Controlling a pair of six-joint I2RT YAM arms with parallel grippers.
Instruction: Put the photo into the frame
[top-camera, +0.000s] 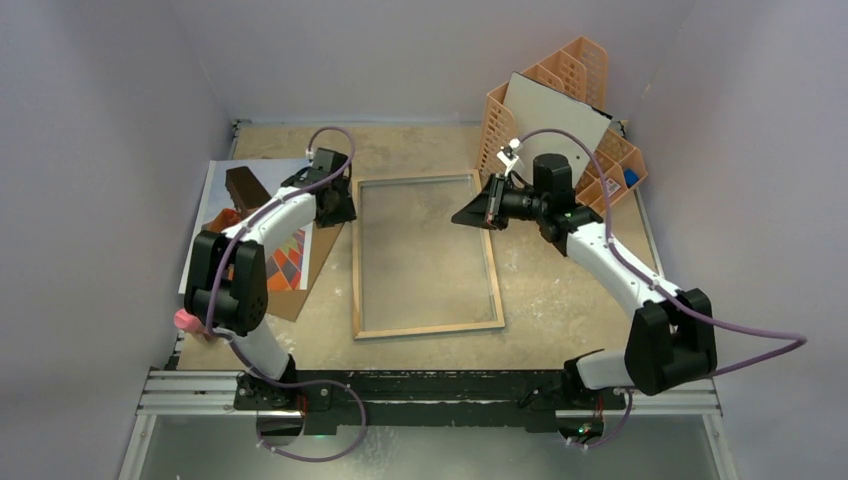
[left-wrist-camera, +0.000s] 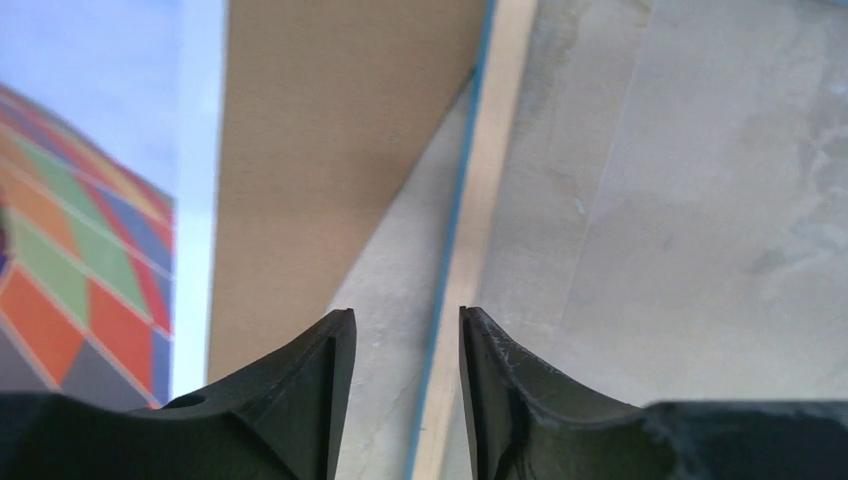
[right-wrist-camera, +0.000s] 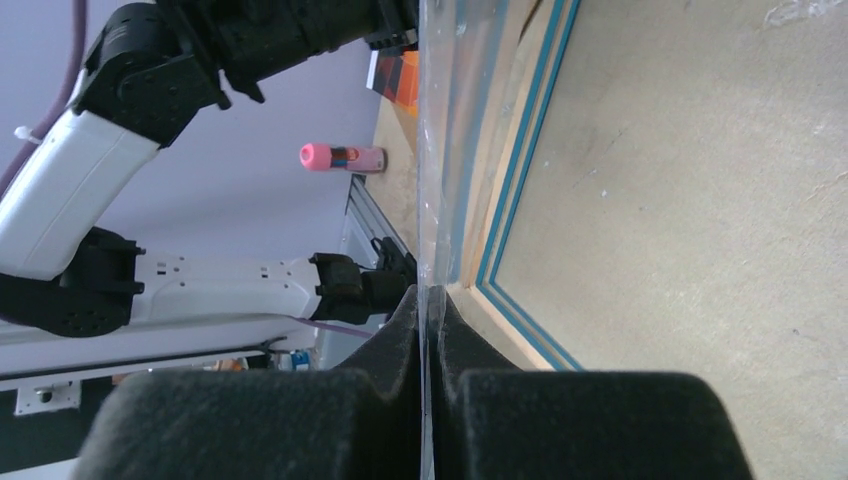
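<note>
the paper hot-air-balloon photo (left-wrist-camera: 90, 260) lies just left of the flat blue-and-wood picture frame (top-camera: 357, 262), nearest the left gripper (left-wrist-camera: 405, 315), jaws apart over its left rail, while the right gripper (right-wrist-camera: 427, 295) pinches the clear pane (right-wrist-camera: 436, 150).

Top view's evenly lit for you, soft overhead light, only faint shadows under your arms. Left wrist is soft: black moulded fingers (left-wrist-camera: 290, 400) and multicoloured balloon paper print (left-wrist-camera: 70, 270) are out of focus. Right wrist — pale glare streaks down the clear glass pane (right-wrist-camera: 445, 120).

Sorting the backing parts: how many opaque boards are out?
2: brown board at left by the photo; white board propped in the orange organiser. Others may be hidden.
</note>
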